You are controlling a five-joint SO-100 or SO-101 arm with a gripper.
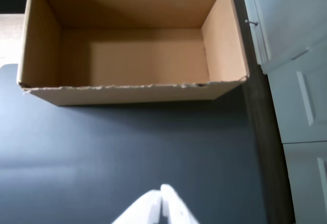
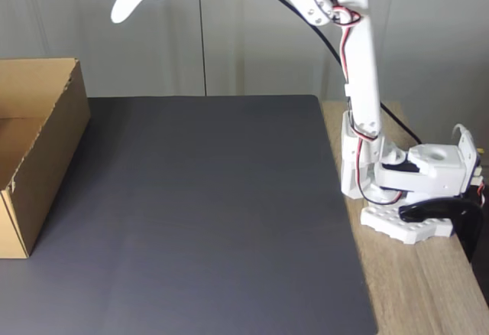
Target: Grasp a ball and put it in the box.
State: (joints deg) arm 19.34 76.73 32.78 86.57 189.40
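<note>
Wrist view: your gripper has fingers together, empty, high over the mat; the box lies straight ahead, and I can't spot the ball.

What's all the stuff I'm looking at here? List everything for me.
cardboard box: one, brown, open top, nothing visible inside; at the mat's left edge in the fixed view.
mat: one, dark grey, covering most of the table.
wooden tabletop: one, light brown, bare strip right of the mat.
cabinet doors: white, panelled, right of the box in the wrist view.
cables: red, white and black, along the arm.
robot arm: one, white, base clamped on the wood.
gripper: one, white, fingers together, raised high, nothing held.
</note>
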